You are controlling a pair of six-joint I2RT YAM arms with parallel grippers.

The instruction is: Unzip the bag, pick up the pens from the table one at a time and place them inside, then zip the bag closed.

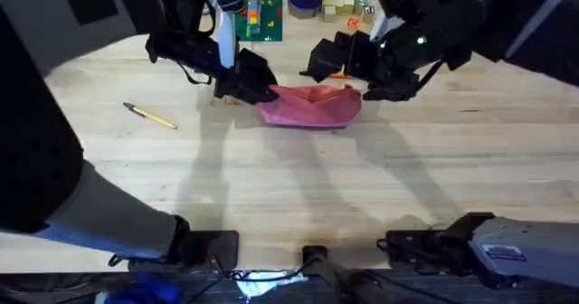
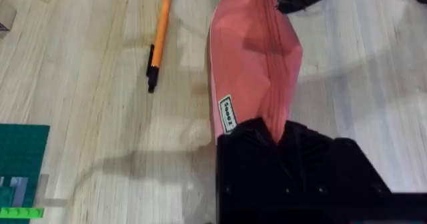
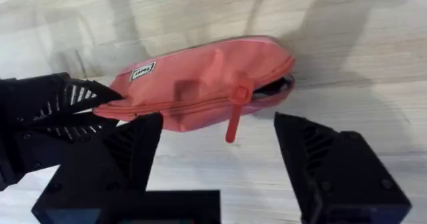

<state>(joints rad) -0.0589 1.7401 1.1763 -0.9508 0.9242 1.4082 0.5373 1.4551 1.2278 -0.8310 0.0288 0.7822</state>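
1. The pink bag (image 1: 312, 106) is held up above the table (image 1: 298, 186), far of centre, between the two grippers.
2. The left gripper (image 1: 262, 91) is clenching the bag's left end, holding it up.
3. The right gripper (image 3: 217, 151) is hanging with its fingers spread, just above the zipper pull (image 3: 237, 111), grasping nothing.
4. The zipper is looking only slightly parted at the right end, so I judge that unzipping is barely under way.
5. The orange pen (image 2: 157, 41) is lying just beyond the bag, and the yellowish-tan pen (image 1: 150, 115) is resting well apart to the left.
6. Finishing the opening, loading both pens and zipping shut are all remaining.
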